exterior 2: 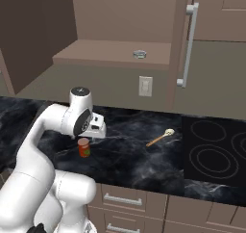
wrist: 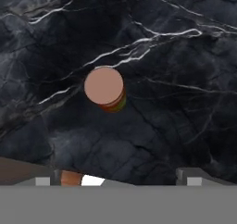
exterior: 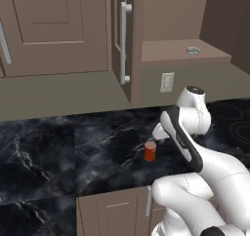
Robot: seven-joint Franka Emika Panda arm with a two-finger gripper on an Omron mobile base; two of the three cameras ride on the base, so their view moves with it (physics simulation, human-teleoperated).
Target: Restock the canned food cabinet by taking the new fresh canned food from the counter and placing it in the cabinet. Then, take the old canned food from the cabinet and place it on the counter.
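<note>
Gripper (wrist: 120, 179), jaws spread wide, hung above the counter to one side of the upright red can (wrist: 105, 88), not yet aligned for grasping.

Even, soft rendered light throughout, with no glare; a faint shadow sits under the arm (exterior 2: 43, 145). All views are slightly low-resolution and soft.

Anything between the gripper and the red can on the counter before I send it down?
Nothing visible. The hand view looks straight down at the red can standing alone on the black counter, with bare marble around it. The wooden spoon lies well off to the side, toward the stovetop.
</note>
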